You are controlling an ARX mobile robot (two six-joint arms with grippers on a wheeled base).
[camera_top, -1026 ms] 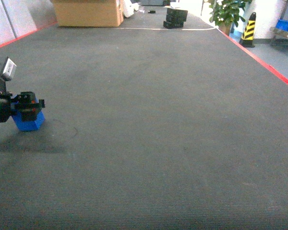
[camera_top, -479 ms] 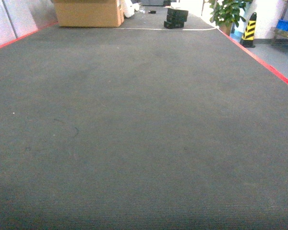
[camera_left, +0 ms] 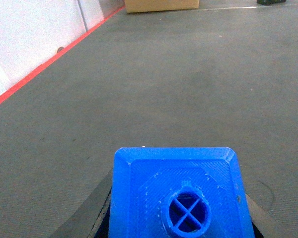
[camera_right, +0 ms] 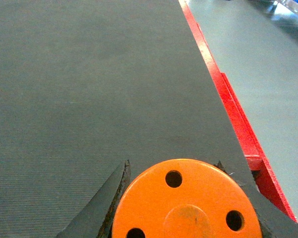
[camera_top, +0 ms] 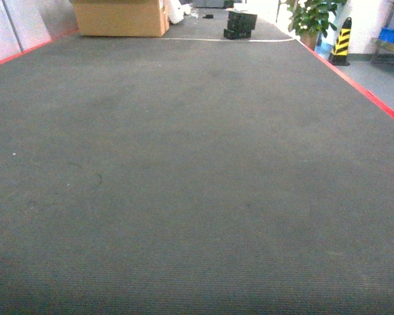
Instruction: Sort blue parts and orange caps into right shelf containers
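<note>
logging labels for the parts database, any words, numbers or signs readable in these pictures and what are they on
None can be read.
Blue part in the left gripper: moulded cross in a round socket, no lettering.
Orange cap in the right gripper: only its flat top with holes shows; its side is out of view.
Cardboard box: no print visible.
Yellow and black striped post: warning stripes only, no words.

1 blue part [camera_left: 181, 196], 1 orange cap [camera_right: 186, 203], 1 cardboard box [camera_top: 120, 17].
</note>
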